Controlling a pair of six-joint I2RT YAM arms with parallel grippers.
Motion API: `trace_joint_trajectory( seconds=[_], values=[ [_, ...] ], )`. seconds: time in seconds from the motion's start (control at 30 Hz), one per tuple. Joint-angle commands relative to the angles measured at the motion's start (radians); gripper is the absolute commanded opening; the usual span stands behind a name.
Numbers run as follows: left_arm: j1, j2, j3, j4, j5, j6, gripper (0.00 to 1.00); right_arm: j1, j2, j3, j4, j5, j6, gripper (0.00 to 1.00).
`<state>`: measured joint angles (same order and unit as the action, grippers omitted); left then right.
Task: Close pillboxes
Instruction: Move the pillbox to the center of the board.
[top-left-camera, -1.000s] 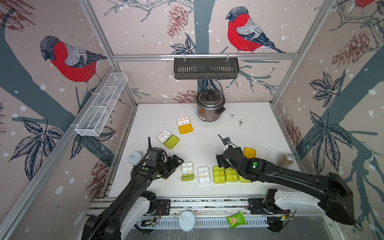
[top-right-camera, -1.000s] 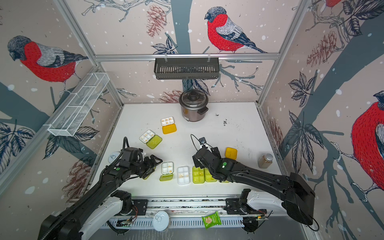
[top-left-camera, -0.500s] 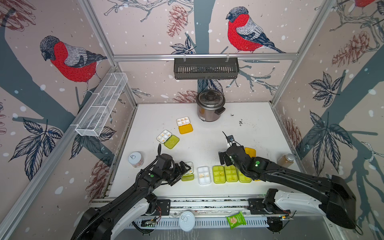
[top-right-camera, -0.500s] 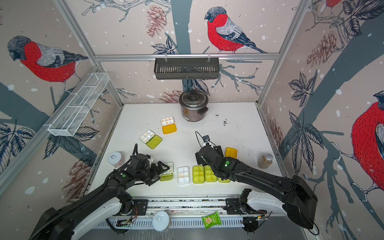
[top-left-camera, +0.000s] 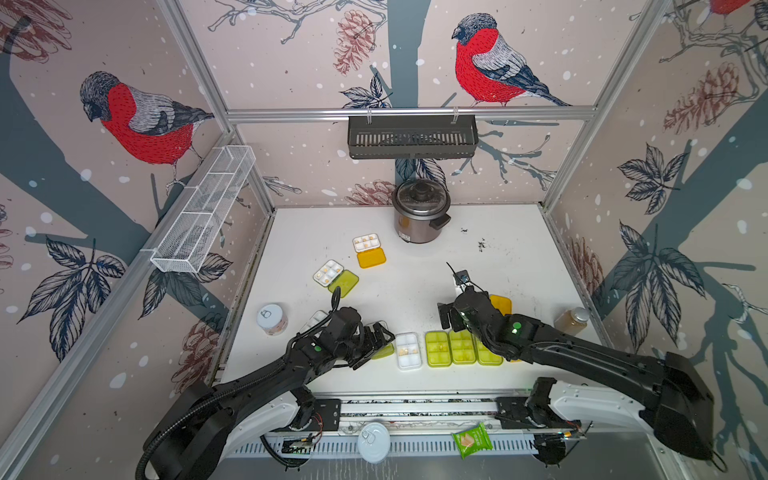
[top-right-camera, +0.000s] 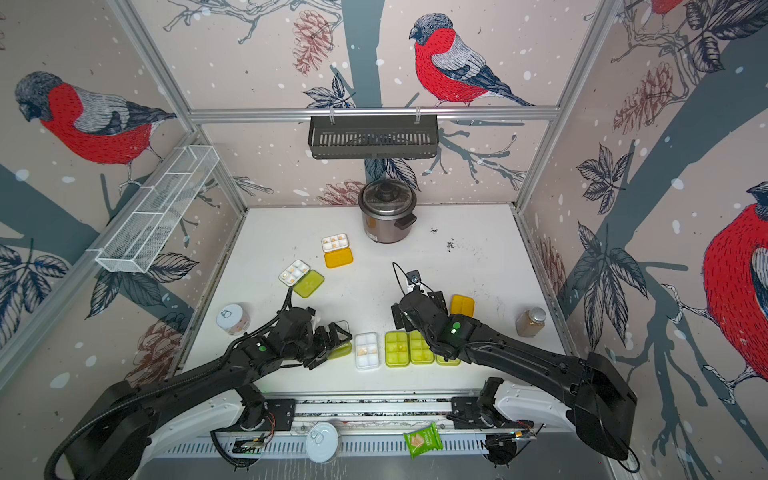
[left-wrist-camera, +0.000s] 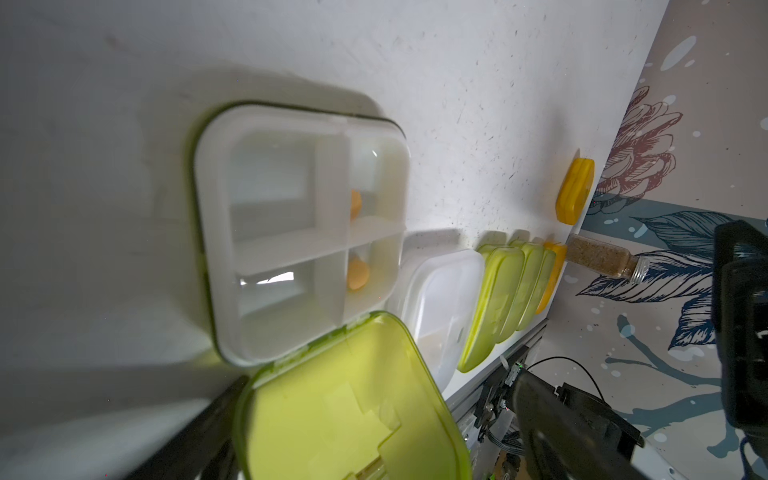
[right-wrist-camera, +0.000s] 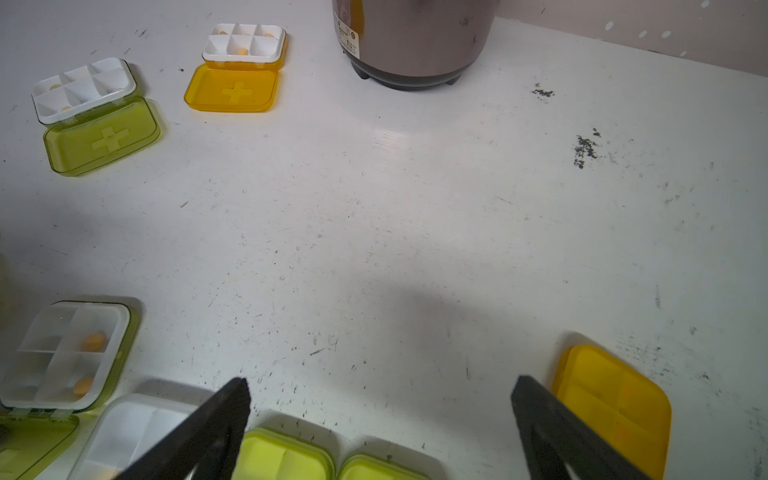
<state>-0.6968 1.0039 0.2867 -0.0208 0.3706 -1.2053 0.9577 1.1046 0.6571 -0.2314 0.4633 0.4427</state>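
Only the top views take in the front rail (top-left-camera: 415, 405), which carries a green snack packet (top-left-camera: 471, 439) and a round can lid (top-left-camera: 374, 441). Along the near edge of the desk (top-left-camera: 415, 291) sits a row of pillboxes: the near open pillbox (left-wrist-camera: 303, 232), a shut clear-lidded pillbox (top-left-camera: 407, 350) and three shut lime pillboxes (top-left-camera: 459, 349). The left gripper (top-left-camera: 376, 343) stands spread wide over the open one, with the lime lid between its jaws. The wrist views show orange pills (left-wrist-camera: 357, 272) in its compartments, hidden under the arm in both top views. The right gripper (right-wrist-camera: 382, 384) gapes over bare desk and holds nothing, with a shut orange pillbox (right-wrist-camera: 615, 407) just beside it. Farther off, toward the left edge, lie an open lime-lidded pillbox (right-wrist-camera: 83, 87) and an open orange-lidded pillbox (right-wrist-camera: 232, 89). The right wrist view shows a raised cross on each lid. At the far edge stands a rice cooker (top-left-camera: 420, 212), its label unreadable.
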Motion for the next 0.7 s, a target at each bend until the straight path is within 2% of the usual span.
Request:
trace_joint_trajectory(
  seconds=[0.0, 0.67],
  values=[
    [-0.023, 0.039, 0.015, 0.073, -0.011, -0.016, 0.97, -0.001, -0.007, 0.000, 0.009, -0.003, 0.001, 1.00],
    [-0.032, 0.271, 0.116, 0.245, -0.047, 0.004, 0.97, -0.002, -0.023, -0.010, 0.012, -0.009, 0.005, 1.00]
  ],
)
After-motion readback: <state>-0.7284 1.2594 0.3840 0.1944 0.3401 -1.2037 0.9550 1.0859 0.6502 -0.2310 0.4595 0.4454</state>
